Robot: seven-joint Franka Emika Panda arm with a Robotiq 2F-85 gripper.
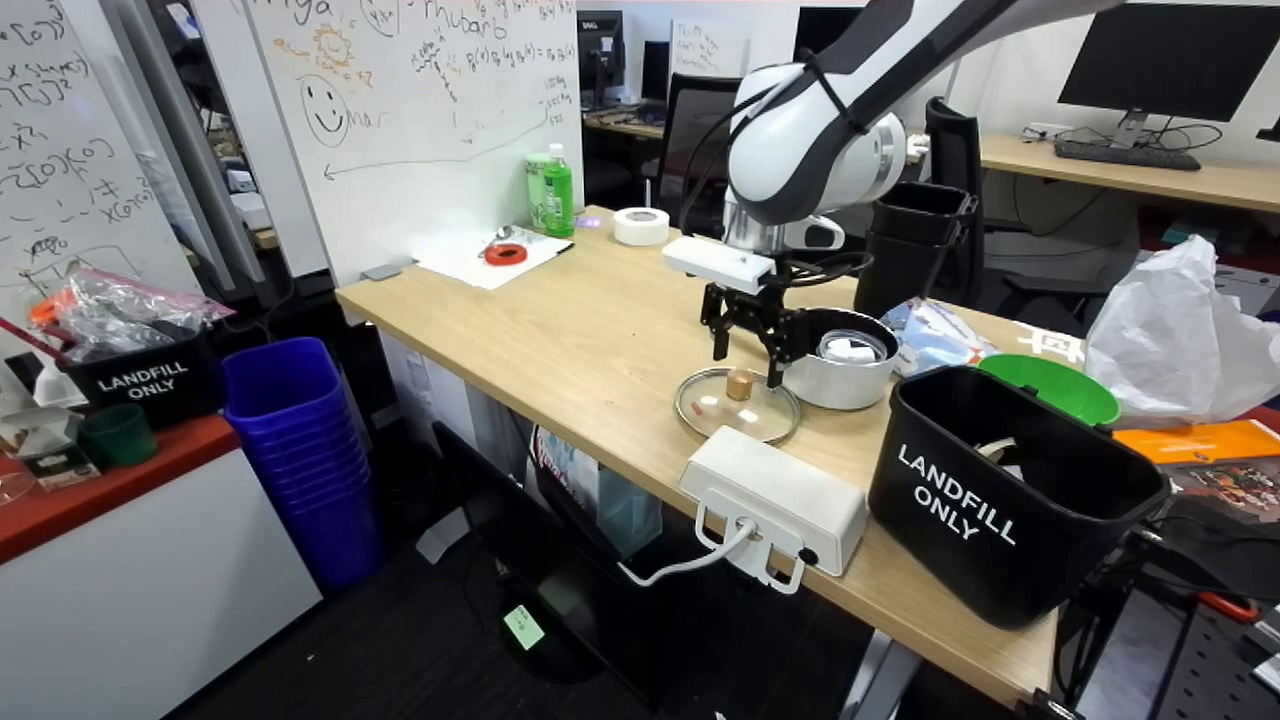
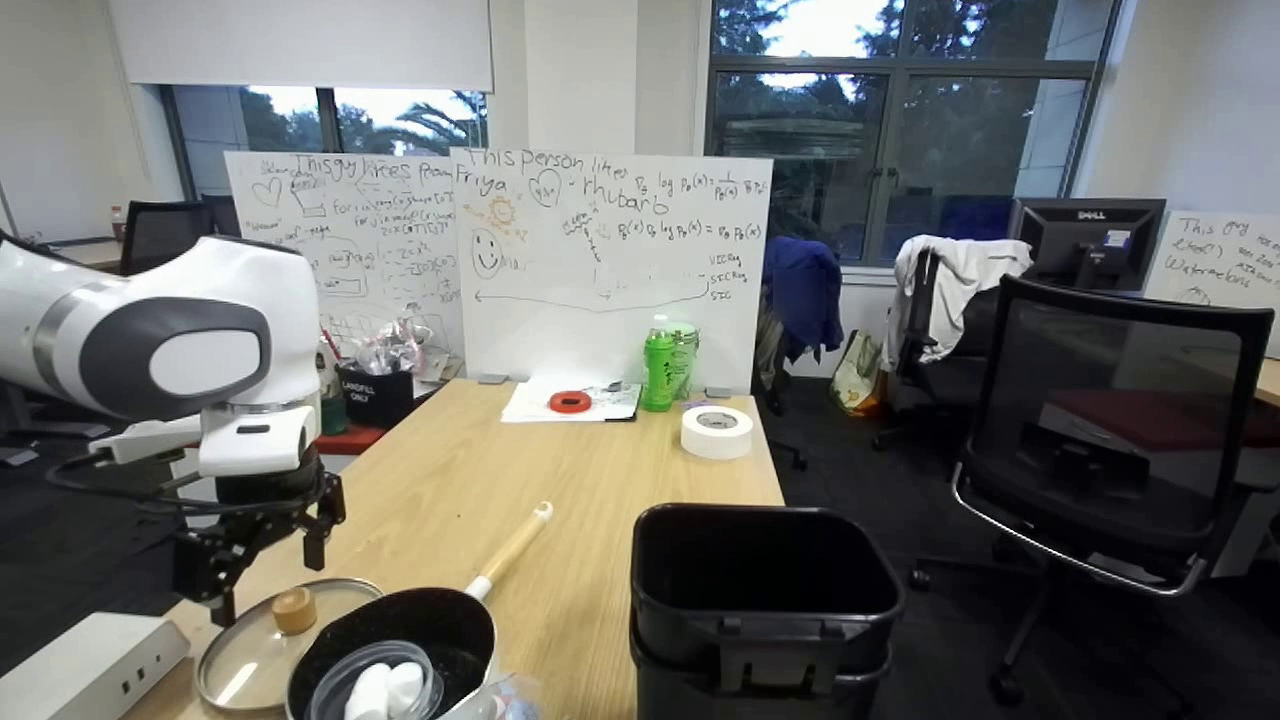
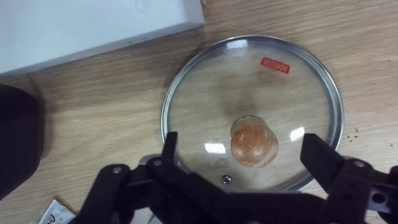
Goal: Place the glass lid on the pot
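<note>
The pot (image 1: pixel 838 388) sits on the table (image 1: pixel 560 320) with a clear tub (image 2: pixel 334 688) inside it, and the tub holds 2 white lumps (image 2: pixel 368 692). The pot's wooden handle (image 2: pixel 515 548) points between 1 and 2 o'clock in an exterior view. At 4 o'clock from the pot, in an exterior view, the black bin (image 1: pixel 940 545) marked LANDFILL ONLY has a curved pale piece (image 1: pixel 996 448) inside; at 3 o'clock, partly behind that bin, is a green bowl (image 1: pixel 1055 388). At 9 o'clock in an exterior view, another bin (image 1: pixel 150 385) is heaped with plastic bags (image 1: pixel 140 305).

The lid (image 3: pixel 217 105) lies on the table, knob (image 3: pixel 254 144) up, off the pot but just beside it, at 8 o'clock from it in an exterior view. The gripper (image 1: pixel 748 366) hangs over the lid, pointing down. Its fingers (image 3: pixel 320 161) stand wide apart, and in the wrist view the knob shows between them with a gap on each side. No fingertip touches the glass.

In the wrist view the gripper covers the lid's edge near 7 o'clock. A black shape (image 3: pixel 18 140) at 9 o'clock there runs out of frame and I cannot tell what it is; a white packet (image 3: pixel 57 213) at 8 o'clock is cut off too. The black bin's lower inside is hidden.
</note>
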